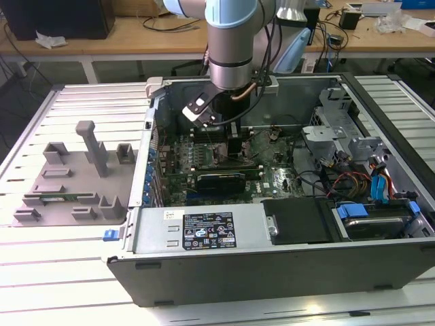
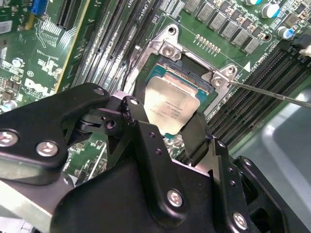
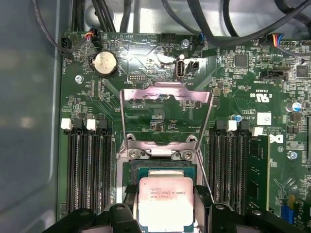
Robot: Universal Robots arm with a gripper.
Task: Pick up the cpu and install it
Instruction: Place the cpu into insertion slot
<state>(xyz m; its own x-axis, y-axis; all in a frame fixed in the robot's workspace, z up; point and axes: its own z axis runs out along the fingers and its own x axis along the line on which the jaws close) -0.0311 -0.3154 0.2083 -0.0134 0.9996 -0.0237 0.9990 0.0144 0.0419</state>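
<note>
On the exterior view's left sits a grey parts holder (image 1: pixel 75 183). The open computer case (image 1: pixel 204 234) stands in the middle, with cables (image 1: pixel 353 183) at its right. My claw (image 2: pixel 164 115) pinches the cpu (image 3: pixel 166 200) by two edges, just over the socket (image 3: pixel 160 167). The load plate (image 3: pixel 165 94) is raised and memory slots (image 3: pixel 87 165) run alongside. All this rests on a slatted metal table (image 1: pixel 41 285), with wooden benches (image 1: pixel 136 30) behind.

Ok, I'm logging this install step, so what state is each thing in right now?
computer case: lying flat, side open.
load plate: swung up, open.
socket: uncovered.
cpu: gripped, at the socket.
hand: shut on the cpu.
</note>
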